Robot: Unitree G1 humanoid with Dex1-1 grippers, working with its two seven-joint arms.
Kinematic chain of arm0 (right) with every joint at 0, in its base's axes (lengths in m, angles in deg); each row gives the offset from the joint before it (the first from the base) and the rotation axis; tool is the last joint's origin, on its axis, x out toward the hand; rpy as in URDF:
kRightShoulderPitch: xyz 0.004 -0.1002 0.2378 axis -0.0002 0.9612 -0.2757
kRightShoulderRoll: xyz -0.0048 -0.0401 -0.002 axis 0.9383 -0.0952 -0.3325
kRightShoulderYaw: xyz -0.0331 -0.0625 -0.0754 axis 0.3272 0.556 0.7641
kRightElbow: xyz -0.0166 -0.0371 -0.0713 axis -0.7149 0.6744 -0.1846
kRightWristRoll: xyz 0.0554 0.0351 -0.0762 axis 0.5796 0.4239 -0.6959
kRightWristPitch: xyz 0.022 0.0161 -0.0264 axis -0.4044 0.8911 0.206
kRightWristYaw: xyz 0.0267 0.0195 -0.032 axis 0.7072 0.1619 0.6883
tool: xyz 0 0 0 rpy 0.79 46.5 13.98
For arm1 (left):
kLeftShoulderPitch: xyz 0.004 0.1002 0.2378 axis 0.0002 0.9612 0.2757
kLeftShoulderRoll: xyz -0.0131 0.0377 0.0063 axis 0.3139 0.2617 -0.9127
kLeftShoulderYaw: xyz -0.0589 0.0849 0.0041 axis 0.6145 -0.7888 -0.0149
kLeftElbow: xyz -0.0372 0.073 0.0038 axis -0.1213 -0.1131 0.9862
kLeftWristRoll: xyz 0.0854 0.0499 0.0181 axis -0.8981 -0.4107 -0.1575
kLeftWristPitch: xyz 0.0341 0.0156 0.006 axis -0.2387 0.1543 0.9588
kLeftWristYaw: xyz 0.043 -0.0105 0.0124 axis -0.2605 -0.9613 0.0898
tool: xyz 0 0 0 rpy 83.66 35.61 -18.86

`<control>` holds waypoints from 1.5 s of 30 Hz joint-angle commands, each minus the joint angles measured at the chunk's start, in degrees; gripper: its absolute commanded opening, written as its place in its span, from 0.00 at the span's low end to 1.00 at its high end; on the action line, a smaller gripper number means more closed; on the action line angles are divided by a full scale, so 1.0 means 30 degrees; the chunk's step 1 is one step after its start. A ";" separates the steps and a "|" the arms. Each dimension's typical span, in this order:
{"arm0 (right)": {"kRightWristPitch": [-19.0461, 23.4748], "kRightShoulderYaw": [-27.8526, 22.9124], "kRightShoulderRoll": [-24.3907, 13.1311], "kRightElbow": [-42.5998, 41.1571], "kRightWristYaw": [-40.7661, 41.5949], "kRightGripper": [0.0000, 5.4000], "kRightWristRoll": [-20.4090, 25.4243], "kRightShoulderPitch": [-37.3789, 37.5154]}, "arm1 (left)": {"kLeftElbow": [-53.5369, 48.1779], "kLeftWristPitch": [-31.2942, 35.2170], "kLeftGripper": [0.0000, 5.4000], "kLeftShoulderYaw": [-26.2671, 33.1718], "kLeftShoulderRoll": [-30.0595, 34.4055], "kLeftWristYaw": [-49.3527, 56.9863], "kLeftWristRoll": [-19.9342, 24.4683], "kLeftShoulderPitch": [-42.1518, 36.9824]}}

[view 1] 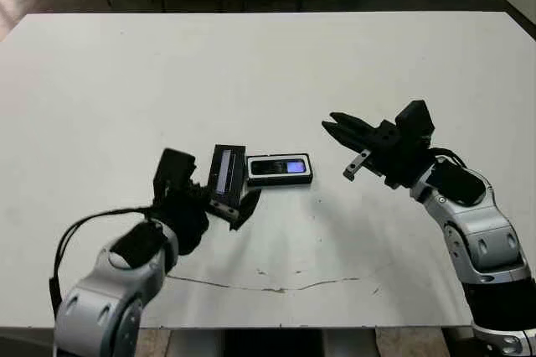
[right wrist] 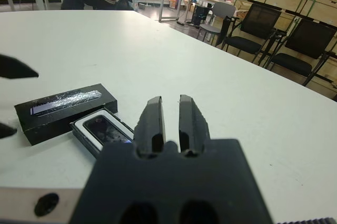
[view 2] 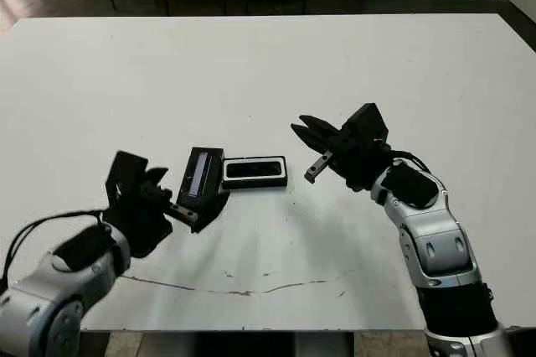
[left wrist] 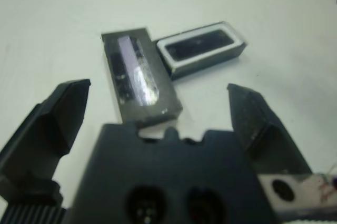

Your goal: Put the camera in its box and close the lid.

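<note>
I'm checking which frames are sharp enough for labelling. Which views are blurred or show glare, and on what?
Left wrist view: soft all over, the lid and box blurred, glare on the lid's pale stripe. Right wrist view: the gripper body in the foreground is out of focus, the table sharper. Left eye view: sharp, with a bluish glint on the camera.

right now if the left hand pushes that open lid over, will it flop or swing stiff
The lid looks like a thick rigid piece lying separate beside the box, so it would probably move as one piece, not flop. The box is small and shallow, likely light, so it may slide on the smooth table unless steadied. The camera already lies inside.
</note>
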 commanded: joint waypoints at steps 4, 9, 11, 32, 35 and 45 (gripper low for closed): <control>0.0182 0.0126 -0.0058 0.0011 0.0006 0.00 -0.0045 0.0282 | 0.0762 -0.0567 1.00 -0.1581 -0.0143 0.2004 -0.0930 0.0501; -0.0040 0.0047 0.0015 0.0142 0.0109 0.00 0.0135 0.0357 | 0.1184 -0.1143 1.00 -0.2108 0.0029 0.2595 -0.1224 0.0578; 0.0121 0.0049 0.0013 0.0040 0.0033 0.00 0.0144 0.0390 | 0.1278 -0.1135 1.00 -0.2238 -0.0099 0.2876 -0.1359 0.0585; -0.0642 -0.0067 -0.0171 0.0363 0.0525 0.00 0.0485 0.0536 | 0.2582 -0.0714 1.00 0.0142 -0.3004 0.3311 0.0541 0.0522; -0.0637 -0.0072 -0.0147 0.0351 0.0517 0.00 0.0485 0.0539 | 0.2931 -0.1529 1.00 -0.0181 -0.2735 0.3368 0.0345 0.0587; -0.0376 -0.0064 -0.0217 0.0215 0.0458 0.00 0.0503 0.0619 | 0.4199 -0.1552 1.00 -0.0322 -0.2202 0.3795 -0.0227 0.0070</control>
